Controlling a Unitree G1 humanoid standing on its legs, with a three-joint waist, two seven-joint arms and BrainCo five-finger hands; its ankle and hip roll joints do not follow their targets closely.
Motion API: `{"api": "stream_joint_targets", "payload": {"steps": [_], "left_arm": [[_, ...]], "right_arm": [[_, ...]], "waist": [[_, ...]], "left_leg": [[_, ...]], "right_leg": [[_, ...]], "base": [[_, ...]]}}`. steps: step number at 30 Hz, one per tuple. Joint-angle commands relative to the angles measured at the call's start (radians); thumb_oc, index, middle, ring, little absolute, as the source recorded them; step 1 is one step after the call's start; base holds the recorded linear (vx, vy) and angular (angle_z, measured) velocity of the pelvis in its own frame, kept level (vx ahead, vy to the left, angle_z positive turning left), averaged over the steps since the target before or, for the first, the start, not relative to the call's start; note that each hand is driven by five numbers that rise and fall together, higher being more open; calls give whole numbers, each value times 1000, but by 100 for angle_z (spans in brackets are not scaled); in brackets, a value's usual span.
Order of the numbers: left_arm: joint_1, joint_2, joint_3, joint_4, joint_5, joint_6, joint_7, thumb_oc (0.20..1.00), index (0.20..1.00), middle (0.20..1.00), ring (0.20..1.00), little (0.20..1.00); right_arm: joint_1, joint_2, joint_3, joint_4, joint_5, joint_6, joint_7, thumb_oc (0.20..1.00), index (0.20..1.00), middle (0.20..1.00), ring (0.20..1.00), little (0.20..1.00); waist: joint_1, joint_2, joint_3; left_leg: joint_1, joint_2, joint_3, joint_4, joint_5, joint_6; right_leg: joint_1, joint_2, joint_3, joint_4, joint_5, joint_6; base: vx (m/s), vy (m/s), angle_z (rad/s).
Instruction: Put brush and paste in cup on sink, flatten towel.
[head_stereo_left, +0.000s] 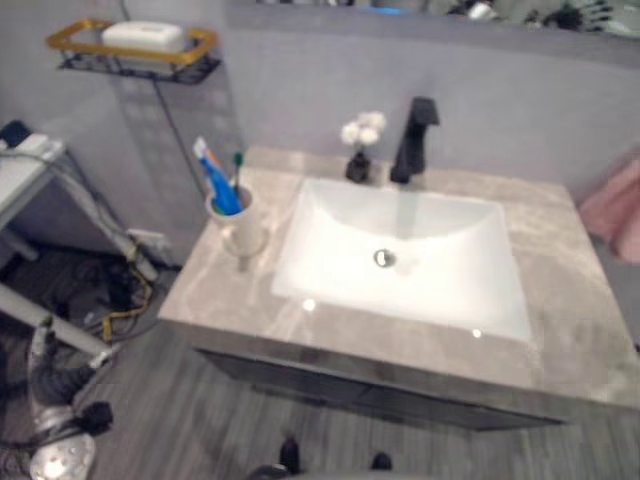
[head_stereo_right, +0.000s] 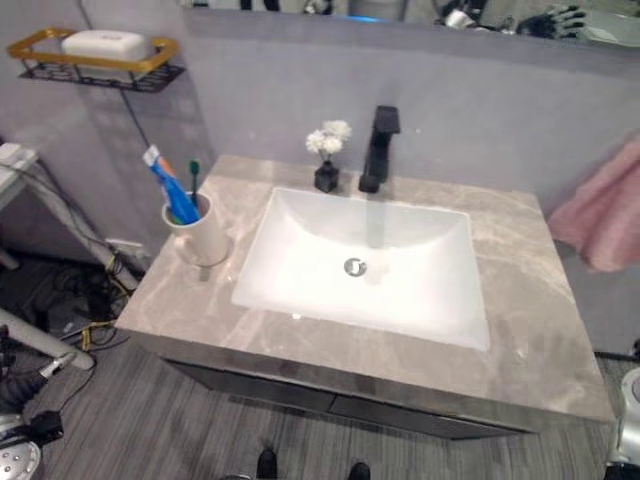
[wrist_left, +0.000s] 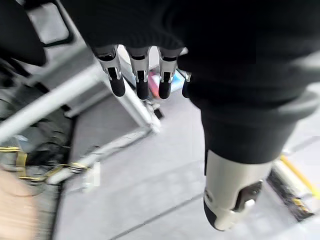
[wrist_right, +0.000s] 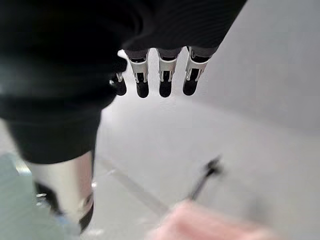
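The grey marble surface (head_stereo_right: 520, 300) carries a white rectangular sink (head_stereo_right: 420, 290) with a black faucet (head_stereo_right: 378, 148) at its rear edge. A pink towel (head_stereo_right: 605, 220) hangs on the wall to the right of the surface. A white cup (head_stereo_right: 198, 232) stands upright on the surface left of the sink; the blue paste (head_stereo_right: 172, 190) and the green-headed brush (head_stereo_right: 194, 180) stand inside it. The left hand (wrist_left: 145, 75) and the right hand (wrist_right: 160, 75) each have relaxed, extended fingers holding nothing.
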Motion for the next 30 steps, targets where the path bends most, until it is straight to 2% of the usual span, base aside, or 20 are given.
{"api": "stream_joint_targets", "payload": {"steps": [1, 4, 5, 6, 11, 14, 15, 16, 23, 30], "left_arm": [[-48, 69, 18, -37, -29, -71, 29, 1000, 1000, 1000, 1000, 1000], [-95, 71, -37, -75, -27, -74, 13, 1000, 1000, 1000, 1000, 1000], [-96, 71, -37, -75, -27, -74, 13, 1000, 1000, 1000, 1000, 1000], [-129, 78, -75, -88, -23, -73, 6, 1000, 1000, 1000, 1000, 1000], [-168, 84, -123, -122, -16, -72, -4, 1000, 1000, 1000, 1000, 1000], [-186, 85, -151, -142, -15, -69, -20, 1000, 1000, 1000, 1000, 1000], [-205, 85, -169, -152, -23, -68, -40, 1000, 1000, 1000, 1000, 1000], [-210, 83, -176, -158, -28, -66, -47, 1000, 1000, 1000, 1000, 1000], [-189, 41, -184, -216, -56, -51, -110, 1000, 1000, 1000, 1000, 1000], [-106, 11, -150, -262, -70, -46, -131, 1000, 1000, 1000, 1000, 1000]], "right_arm": [[-55, -54, -6, 124, 67, -4, -8, 1000, 1000, 1000, 1000, 1000], [-26, -31, 39, 339, 110, 4, 28, 1000, 1000, 1000, 1000, 1000], [-28, -33, 40, 342, 110, 3, 28, 1000, 1000, 1000, 1000, 1000], [-31, -7, 80, 452, 145, 6, 50, 1000, 1000, 1000, 1000, 1000], [-54, 38, 150, 640, 237, 13, 125, 1000, 1000, 1000, 1000, 1000], [-57, 98, 224, 737, 268, 36, 199, 1000, 1000, 1000, 1000, 1000], [-66, 135, 276, 832, 294, 65, 275, 1000, 1000, 1000, 1000, 1000], [-70, 144, 298, 862, 289, 79, 297, 1000, 1000, 1000, 1000, 1000], [-43, 250, 421, 956, 216, 138, 415, 1000, 1000, 1000, 1000, 1000], [-32, 252, 428, 944, 207, 137, 437, 1000, 1000, 1000, 1000, 1000]], "waist": [[-1, -1, 2], [-20, 1, 9], [-20, 1, 9], [-32, 4, 13], [-40, 5, 20], [-46, 7, 22], [-47, 7, 22], [-47, 5, 21], [-42, 1, 14], [-29, 0, 14]], "left_leg": [[12, 32, -52, 12, -100, 16], [16, 36, -37, 12, -103, 14], [16, 36, -37, 12, -103, 14], [18, 38, -28, 12, -106, 13], [23, 42, -13, 12, -110, 10], [32, 47, -1, 12, -115, 8], [36, 48, 6, 12, -117, 7], [36, 48, 7, 12, -115, 8], [46, 54, 18, 12, -117, 5], [50, 56, 13, 12, -116, 4]], "right_leg": [[34, -60, -43, 6, -11, 42], [26, -54, -26, 6, -11, 41], [25, -55, -26, 6, -11, 41], [21, -52, -18, 6, -11, 42], [13, -47, -1, 6, -10, 42], [12, -42, 9, 6, -12, 42], [10, -40, 17, 6, -13, 42], [9, -40, 20, 6, -12, 41], [11, -32, 31, 6, -17, 35], [18, -30, 24, 6, -21, 33]], "base": [[20, -21, -21], [13, -12, -13], [26, -14, -14], [13, -7, -22], [21, -11, -15], [25, -10, -11], [18, -17, -6], [10, -13, -3], [12, -20, -6], [-1, -11, -2]]}}
